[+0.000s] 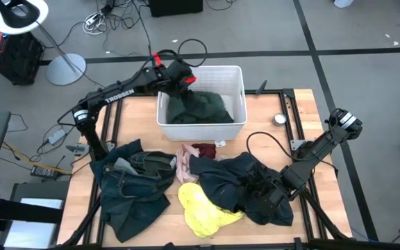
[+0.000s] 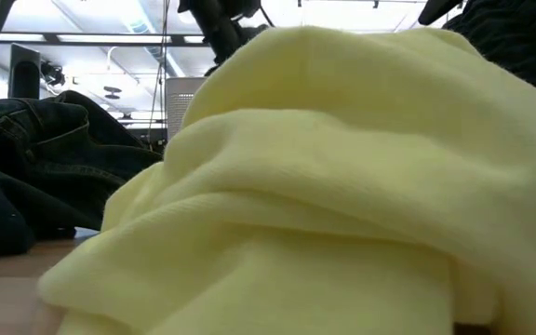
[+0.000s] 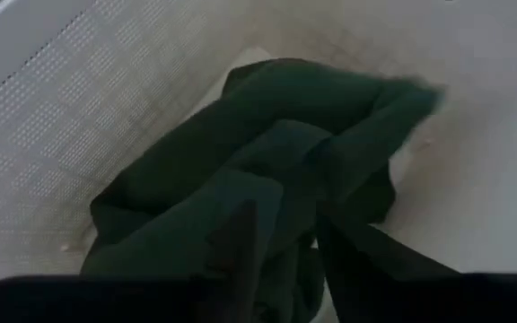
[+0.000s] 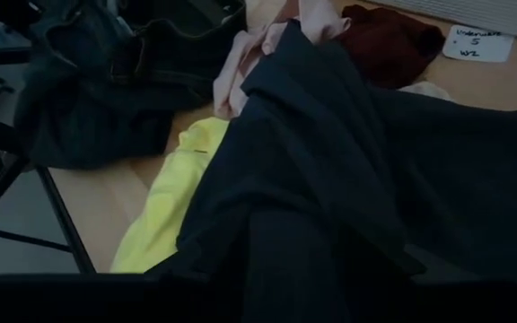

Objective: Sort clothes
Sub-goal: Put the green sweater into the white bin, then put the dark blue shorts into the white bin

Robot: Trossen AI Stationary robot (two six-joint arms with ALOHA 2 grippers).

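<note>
- The yellow garment [image 2: 342, 186] is lying right up against the low camera, filling nearly all of that view; only the overhead view is showing it as a small crumpled piece [image 1: 203, 208] at the table's [image 1: 304, 114] near edge.
- The right gripper [image 1: 266, 198] is hovering over the dark navy garment [image 1: 245, 184] just beside the yellow one; its wrist camera is looking across navy folds [image 4: 375, 179], and I cannot tell whether its fingers are spread or closed.
- That wrist view is also catching the pale pink piece [image 4: 240, 63], the maroon piece [image 4: 389, 40] and a white label [image 4: 478, 43] with handwriting reading "Underwear S", a last line unclear.
- To the left, a dark denim-like garment [image 1: 130, 184] is sprawling over the table.
- Farther back, the left gripper [image 1: 184, 82] is hanging over the white bin [image 1: 236, 73], above the dark green garment [image 1: 200, 107] lying inside; its wrist view is showing green folds [image 3: 276, 179] against the perforated wall [image 3: 79, 99], finger spread not discernible.
- White lettering on the left arm [image 1: 120, 92] is reading "TROSSEN".
</note>
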